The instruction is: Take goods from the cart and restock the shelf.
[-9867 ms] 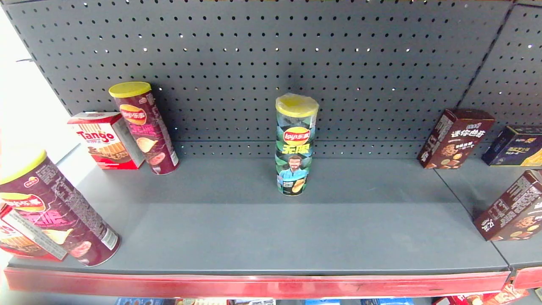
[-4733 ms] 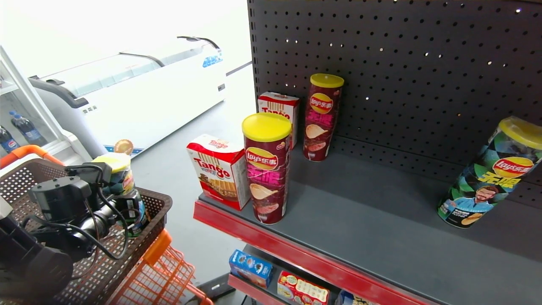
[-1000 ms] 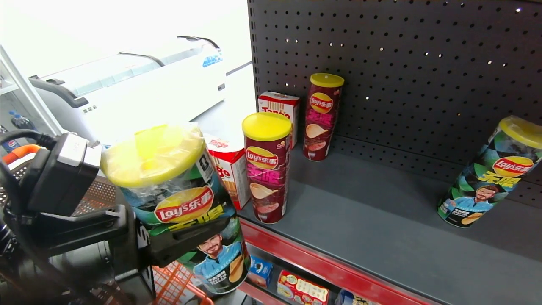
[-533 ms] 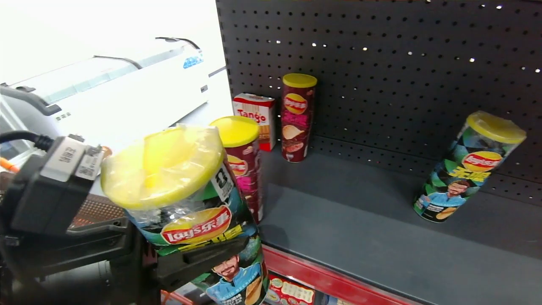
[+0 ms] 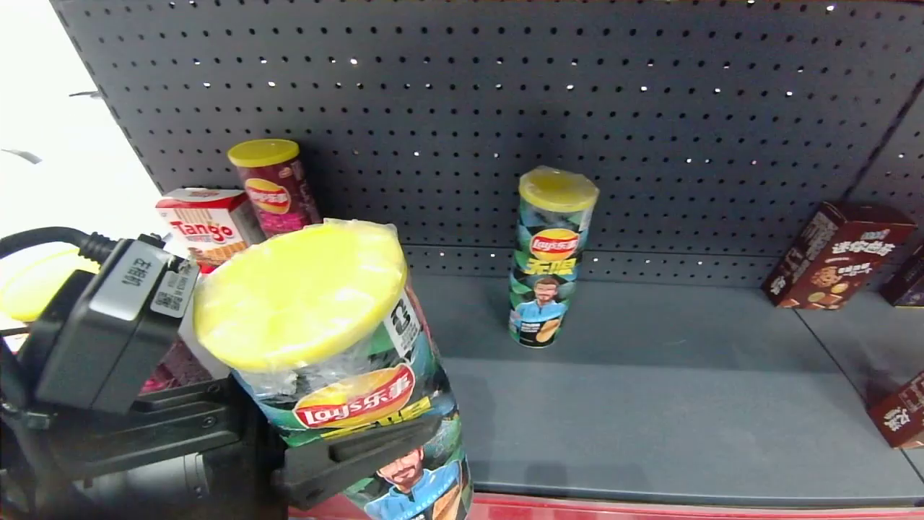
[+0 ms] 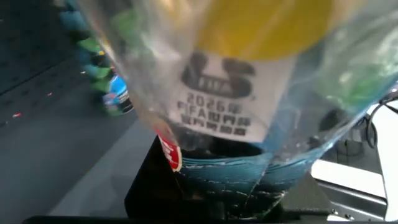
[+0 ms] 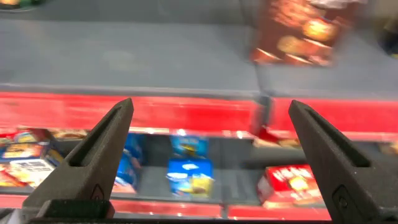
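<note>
Can point(image 5: 339, 361) brought before shelf point(image 5: 650, 404), near-upright, lid point(image 5: 299, 292) up

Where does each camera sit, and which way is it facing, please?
Head: on the robot's head, looking forward and down at the shelf; left claw shows, gripping the held can.
Left wrist: on the left wrist, looking past the held can towards the shelf; its claw shows.
Right wrist: on the right wrist, facing the shelf's red edge and a box; open right claw shows.
Shared: head and left wrist both show the held can and the shelf can.
</note>
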Controlling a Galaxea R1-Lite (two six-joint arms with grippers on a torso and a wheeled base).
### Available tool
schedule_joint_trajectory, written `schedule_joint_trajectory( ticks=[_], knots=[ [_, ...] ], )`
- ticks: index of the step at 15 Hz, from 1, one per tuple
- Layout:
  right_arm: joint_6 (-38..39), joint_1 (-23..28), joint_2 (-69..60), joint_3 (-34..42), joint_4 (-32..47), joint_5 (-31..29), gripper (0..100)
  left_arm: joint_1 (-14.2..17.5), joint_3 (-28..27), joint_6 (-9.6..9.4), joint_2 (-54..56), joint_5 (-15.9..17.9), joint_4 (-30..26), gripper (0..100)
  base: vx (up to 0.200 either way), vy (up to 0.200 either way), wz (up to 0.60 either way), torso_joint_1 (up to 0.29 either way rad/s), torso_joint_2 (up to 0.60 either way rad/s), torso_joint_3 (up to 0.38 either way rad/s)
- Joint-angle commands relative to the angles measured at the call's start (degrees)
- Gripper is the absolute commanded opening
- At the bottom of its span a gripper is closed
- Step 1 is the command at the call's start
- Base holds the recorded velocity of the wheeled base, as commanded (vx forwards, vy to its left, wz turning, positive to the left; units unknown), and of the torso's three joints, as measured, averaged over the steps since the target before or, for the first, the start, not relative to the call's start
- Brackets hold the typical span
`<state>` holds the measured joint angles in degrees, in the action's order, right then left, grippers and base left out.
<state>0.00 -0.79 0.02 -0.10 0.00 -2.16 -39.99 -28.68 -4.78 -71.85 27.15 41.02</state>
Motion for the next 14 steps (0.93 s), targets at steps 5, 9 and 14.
schedule_joint_trajectory(
  ticks=[5,9,14],
  knots=[
    [0.0,0.0,-0.02,0.01,0.0,0.05,100,0.35,0.91,0.12,0.22,-0.08,0.02,0,0.0,0.0,0.0,0.0,0.0,0.0],
    [0.0,0.0,-0.02,0.01,0.0,0.05,100,0.43,0.91,0.12,0.13,-0.25,0.02,0,0.0,0.0,0.0,0.0,0.0,0.0],
    [0.0,0.0,-0.02,0.01,-0.09,0.14,100,0.43,0.82,-0.41,-1.1,-0.25,0.11,0,0.0,0.0,-0.24,0.001,0.0,0.0]
  ],
)
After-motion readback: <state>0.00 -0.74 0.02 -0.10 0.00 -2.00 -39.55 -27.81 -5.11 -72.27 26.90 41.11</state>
